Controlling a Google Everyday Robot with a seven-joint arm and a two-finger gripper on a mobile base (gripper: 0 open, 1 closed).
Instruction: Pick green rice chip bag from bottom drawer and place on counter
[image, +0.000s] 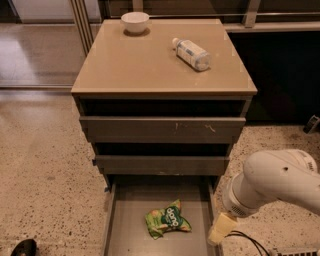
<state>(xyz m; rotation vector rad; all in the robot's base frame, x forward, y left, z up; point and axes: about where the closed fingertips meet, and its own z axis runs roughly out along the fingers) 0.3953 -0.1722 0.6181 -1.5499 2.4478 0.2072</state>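
I see the counter (140, 65), tan and glossy. A white bowl (135, 22) sits upright at its back left. A plastic bottle (192, 54) lies on its side toward the back right, well apart from the bowl. The bottom drawer (125, 235) floor carries the green rice chip bag (167, 220), crumpled, near centre. The gripper (221, 230) hangs by the drawer's right wall.
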